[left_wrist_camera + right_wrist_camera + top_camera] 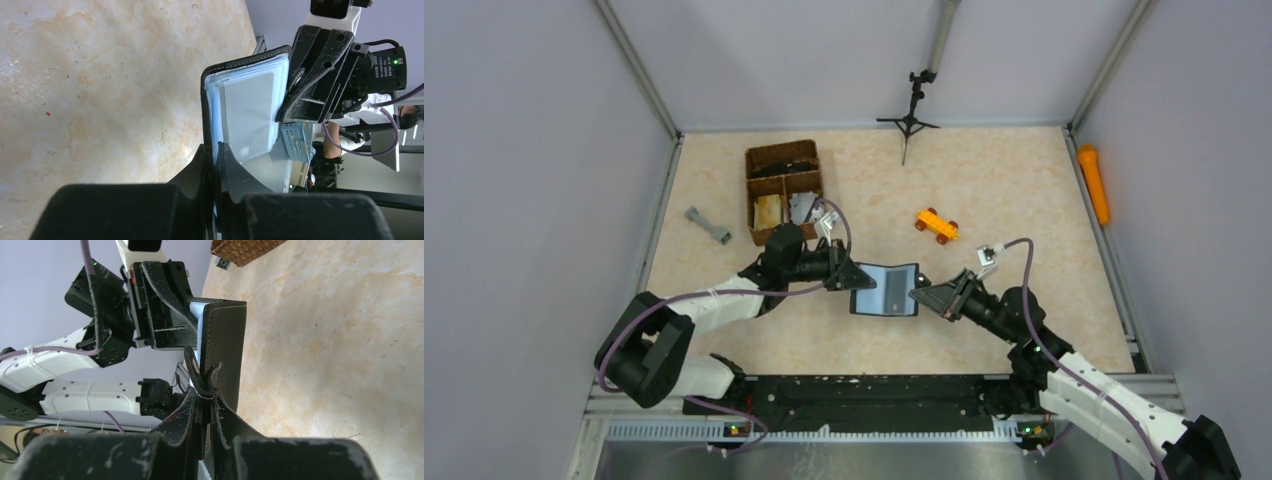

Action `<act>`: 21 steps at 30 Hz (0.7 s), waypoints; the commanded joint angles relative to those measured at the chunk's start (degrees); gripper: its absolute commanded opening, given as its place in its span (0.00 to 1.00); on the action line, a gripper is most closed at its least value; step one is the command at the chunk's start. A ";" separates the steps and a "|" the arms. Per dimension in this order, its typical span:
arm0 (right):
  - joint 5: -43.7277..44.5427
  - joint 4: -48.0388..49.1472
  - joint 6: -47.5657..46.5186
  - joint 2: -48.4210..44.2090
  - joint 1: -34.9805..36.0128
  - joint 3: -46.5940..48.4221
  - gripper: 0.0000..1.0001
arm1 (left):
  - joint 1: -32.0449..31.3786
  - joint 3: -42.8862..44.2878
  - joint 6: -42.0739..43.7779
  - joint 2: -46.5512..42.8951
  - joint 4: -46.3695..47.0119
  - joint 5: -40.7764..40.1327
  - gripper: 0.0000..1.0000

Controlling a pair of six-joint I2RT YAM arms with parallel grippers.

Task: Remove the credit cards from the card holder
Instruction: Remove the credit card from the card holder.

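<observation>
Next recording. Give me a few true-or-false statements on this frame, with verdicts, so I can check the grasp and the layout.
1. The left hand and the right hand each grip an opposite edge of the card holder. True.
2. The card holder is folded shut. False: it is spread open, its grey-blue inside facing up.
3. The orange toy car sits inside the wicker basket. False: it stands on the table, to the right of the basket.
4. A grey dumbbell-shaped piece lies left of the basket. True.
</observation>
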 commanded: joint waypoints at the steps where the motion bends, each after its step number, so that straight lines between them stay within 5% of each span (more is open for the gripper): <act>1: -1.02 7.50 0.94 -0.11 -0.53 1.55 0.03 | -0.46 2.05 0.22 -0.28 3.17 1.07 0.00; 21: -4.06 13.95 1.75 9.96 -0.45 3.73 0.00 | -4.83 4.10 -3.74 4.45 10.31 1.32 0.00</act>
